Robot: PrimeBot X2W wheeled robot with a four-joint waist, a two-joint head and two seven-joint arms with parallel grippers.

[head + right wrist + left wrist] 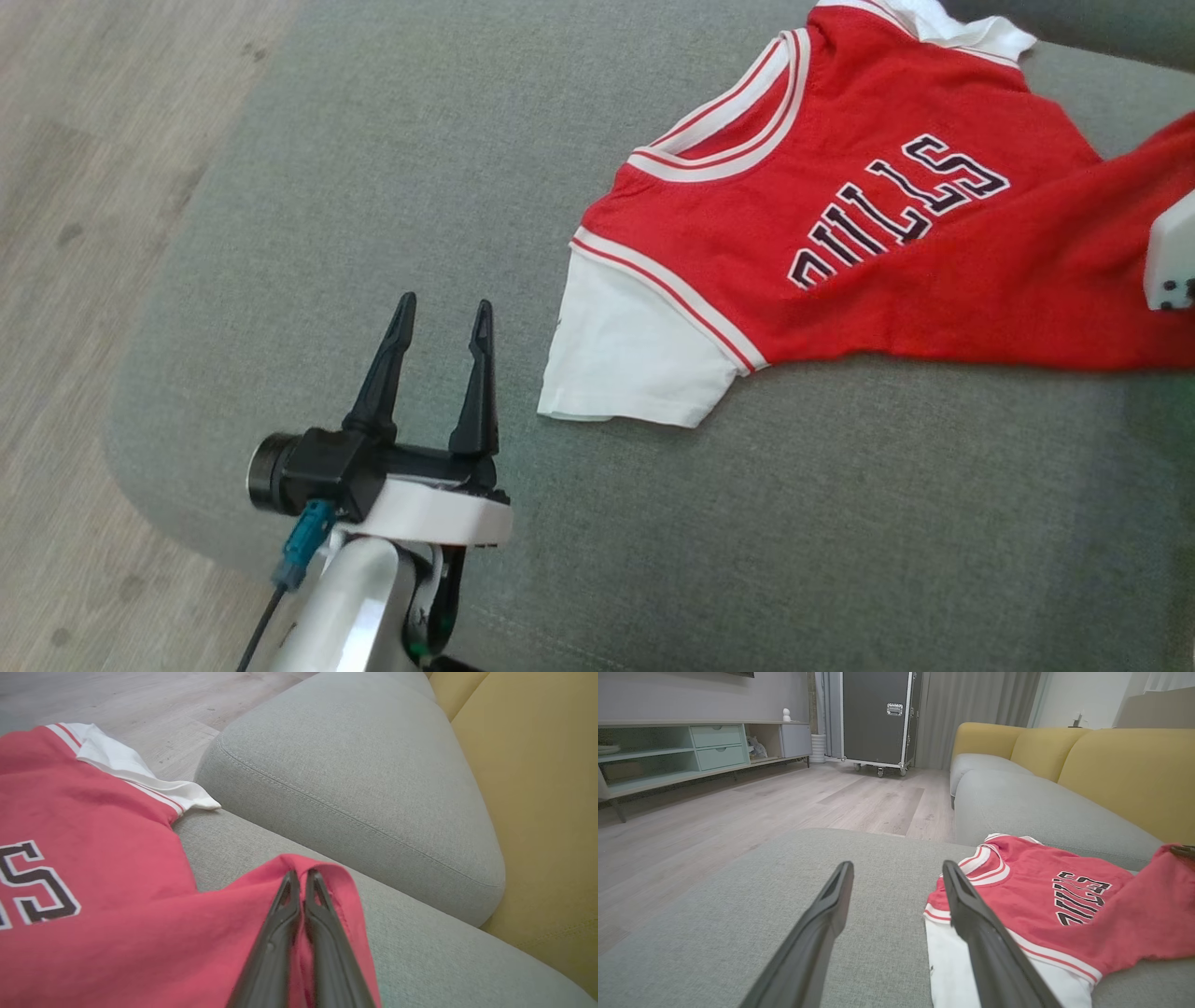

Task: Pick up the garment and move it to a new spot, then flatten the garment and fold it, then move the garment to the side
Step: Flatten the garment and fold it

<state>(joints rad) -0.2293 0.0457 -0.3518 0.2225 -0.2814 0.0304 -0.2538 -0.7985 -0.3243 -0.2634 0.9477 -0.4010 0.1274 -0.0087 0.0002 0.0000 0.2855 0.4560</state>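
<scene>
We see the red jersey with white sleeves and dark lettering (840, 233) lying spread on the grey fabric sofa cushion (373, 187), its right part cut off by the head view's edge. Our right gripper (301, 877) is pinched tight on a raised red fold of it. Our left gripper (444, 303) hovers spread wide and empty, just beside the white sleeve (635, 364).

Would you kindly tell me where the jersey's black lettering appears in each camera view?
Head view: lettering, upper right, on the red jersey.
Left wrist view: lettering at the lower right.
Right wrist view: lettering at the left edge, partly cut off.
Shared landmark: the grey sofa seat beneath it.
</scene>
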